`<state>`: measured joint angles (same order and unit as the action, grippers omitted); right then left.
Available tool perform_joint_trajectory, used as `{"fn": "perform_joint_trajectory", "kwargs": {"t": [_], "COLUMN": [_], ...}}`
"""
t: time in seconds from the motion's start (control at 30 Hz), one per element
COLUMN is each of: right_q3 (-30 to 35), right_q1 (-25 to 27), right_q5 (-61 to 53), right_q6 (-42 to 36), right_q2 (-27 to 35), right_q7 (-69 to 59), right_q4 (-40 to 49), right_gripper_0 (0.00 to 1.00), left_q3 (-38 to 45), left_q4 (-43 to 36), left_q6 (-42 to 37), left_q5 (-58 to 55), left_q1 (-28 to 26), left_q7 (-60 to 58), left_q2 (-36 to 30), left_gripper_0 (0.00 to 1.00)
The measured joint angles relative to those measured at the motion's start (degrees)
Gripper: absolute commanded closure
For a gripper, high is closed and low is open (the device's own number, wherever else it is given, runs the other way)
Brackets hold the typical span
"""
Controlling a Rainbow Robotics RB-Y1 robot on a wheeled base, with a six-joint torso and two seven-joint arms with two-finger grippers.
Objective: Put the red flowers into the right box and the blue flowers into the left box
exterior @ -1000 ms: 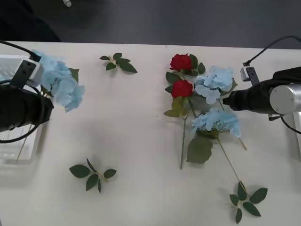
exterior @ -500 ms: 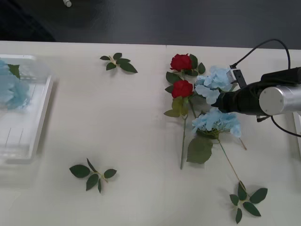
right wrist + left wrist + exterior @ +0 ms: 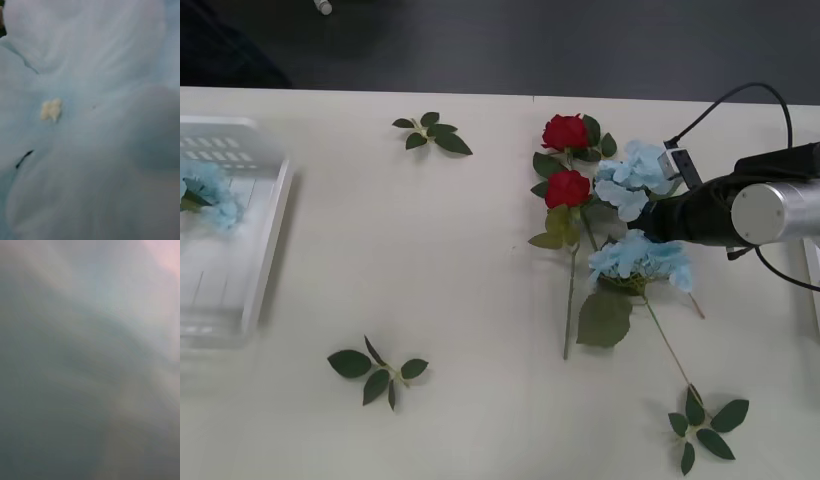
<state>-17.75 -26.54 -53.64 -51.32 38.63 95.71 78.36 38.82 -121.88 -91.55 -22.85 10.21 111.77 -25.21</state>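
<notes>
Two red flowers lie one behind the other right of the table's middle, stems toward me. Just right of them lie two blue flowers, one farther and one nearer. My right gripper reaches in from the right, its tip in between those two blue heads. Pale blue petals press close against the right wrist camera. The left box sits at the left edge with one blue flower lying in it. A thin white rim of the right box shows at the right edge.
Loose green leaf sprigs lie at the back centre, front left and front right. A black cable arcs over my right arm. Bare tabletop stretches between the left box and the flowers.
My left arm, which held a blue flower over the left box, has gone off the left edge; it still holds the flower. My right arm moved left, in between the blue flowers.
</notes>
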Motion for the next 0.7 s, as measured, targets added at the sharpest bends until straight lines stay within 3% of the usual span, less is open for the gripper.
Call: {"fn": "perform_joint_trajectory", "kwargs": {"t": [0.23,0.6,0.7], "right_q3": [-0.06,-0.04,-0.04], "right_q1": [0.0,0.0,0.0], "right_q5": [1.23,3.55,3.58], "right_q6": [1.41,5.07,5.07], "right_q2": [-1.16,-4.45,-4.45], "right_q7": [0.0,0.03,0.03], "right_q4": [-1.4,-4.48,-4.48], "right_gripper_0": [0.25,0.25,0.26], "left_q3": [0.0,0.0,-0.01], "left_q4": [5.6,8.41,8.54], "left_q6": [4.84,7.58,7.58], "left_q5": [-0.55,-2.14,-2.14], "left_q1": [0.0,0.0,0.0], "left_q7": [0.0,0.0,0.0], "left_q2": [-4.24,-4.56,-4.56], "left_gripper_0": [1.0,1.0,0.92]}}
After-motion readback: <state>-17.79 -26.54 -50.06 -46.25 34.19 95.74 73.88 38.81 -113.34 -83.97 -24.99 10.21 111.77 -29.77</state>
